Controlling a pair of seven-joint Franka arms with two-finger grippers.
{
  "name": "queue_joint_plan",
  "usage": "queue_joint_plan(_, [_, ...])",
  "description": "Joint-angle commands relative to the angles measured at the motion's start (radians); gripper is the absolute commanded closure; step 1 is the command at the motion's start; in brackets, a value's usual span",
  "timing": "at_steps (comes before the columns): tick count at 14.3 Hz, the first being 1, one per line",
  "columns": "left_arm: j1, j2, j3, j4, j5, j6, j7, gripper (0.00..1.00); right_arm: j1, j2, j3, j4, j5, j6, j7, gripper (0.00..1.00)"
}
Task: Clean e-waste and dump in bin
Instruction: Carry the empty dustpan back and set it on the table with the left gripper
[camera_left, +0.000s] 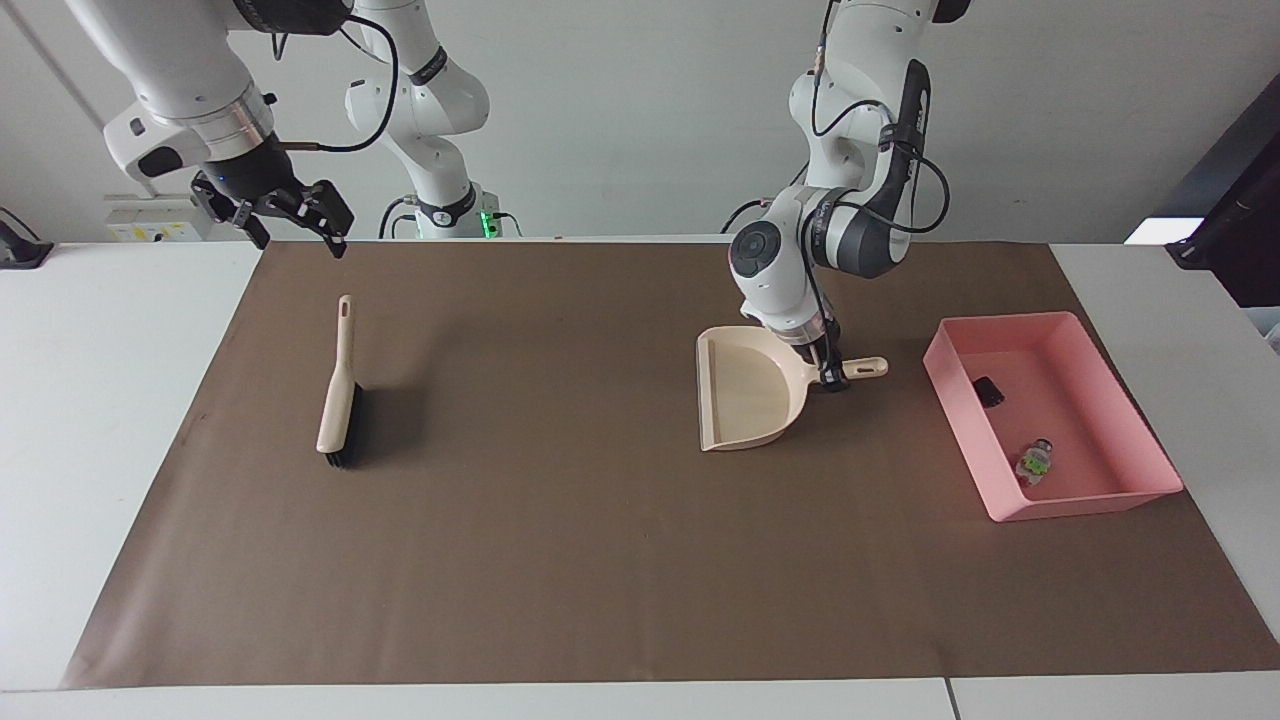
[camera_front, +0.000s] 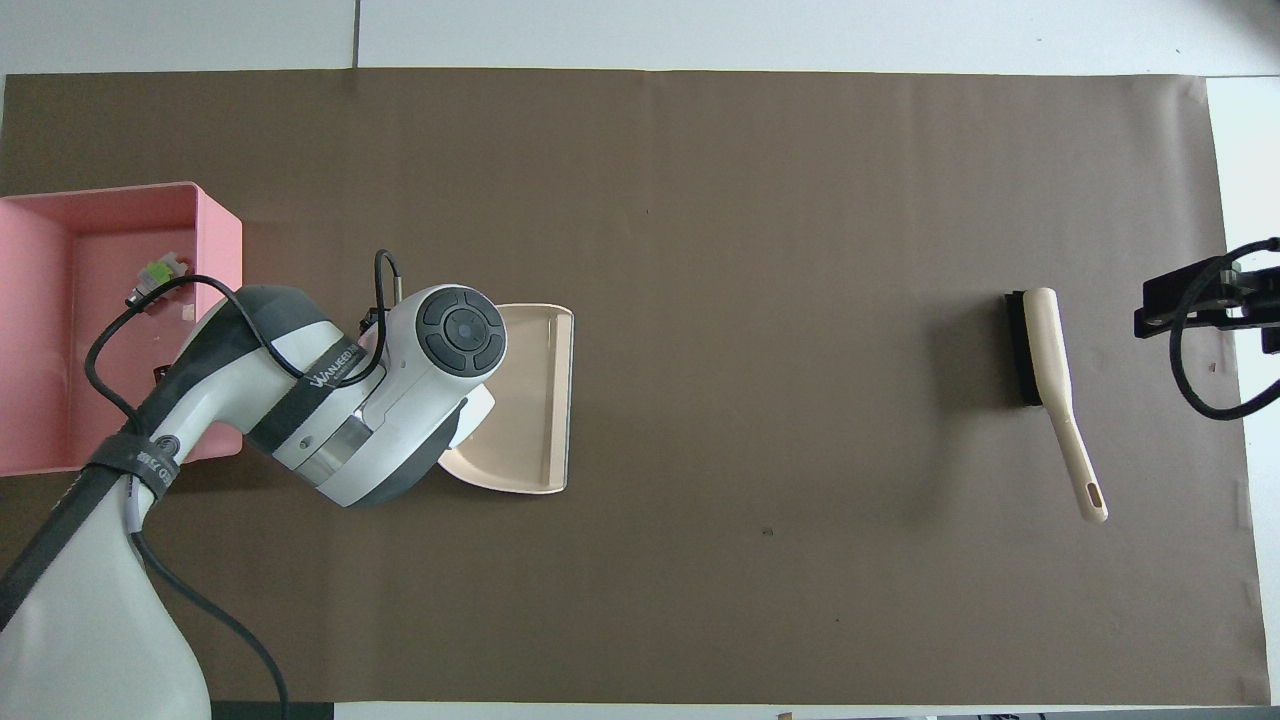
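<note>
the left gripper (camera_left: 829, 378) is clamped on the handle of the dustpan (camera_left: 745, 402), which sits level on the brown mat (camera_left: 600, 560) with its long axis along the table: handle pointing at the bin (camera_left: 1130, 425), mouth toward the brush (camera_left: 338, 400). both e-waste parts, the black block (camera_left: 989, 391) and the white-grey block (camera_left: 1034, 462), lie inside the bin (toward the left arm's end, near the pan handle), so the remaining move is judged to be releasing the pan. the right gripper (camera_left: 290, 215) waits with fingers apart above the mat edge, by the brush's bristle end.

Pink bin (camera_left: 1150, 435), beige dustpan (camera_left: 745, 395), beige black-bristled brush (camera_left: 338, 395), brown mat (camera_left: 600, 560).
</note>
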Motion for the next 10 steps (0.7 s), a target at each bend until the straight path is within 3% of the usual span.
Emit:
queue_joint_plan(1, [0.081,-0.093,0.003,-0.015,-0.059,-0.019,0.002,0.03,-0.001,-0.019,0.002,-0.024,0.001,0.015,-0.029,0.0])
queue_joint_plan(4, [0.188,-0.125,0.003,-0.005,-0.079,0.0,-0.056,0.03,-0.015,-0.018,-0.006,-0.025,-0.004,0.018,-0.131,0.0])
queue_joint_plan(10, [0.328,-0.128,0.006,0.054,-0.231,-0.019,-0.279,0.02,-0.012,-0.024,-0.006,-0.042,-0.022,0.041,-0.135,0.0])
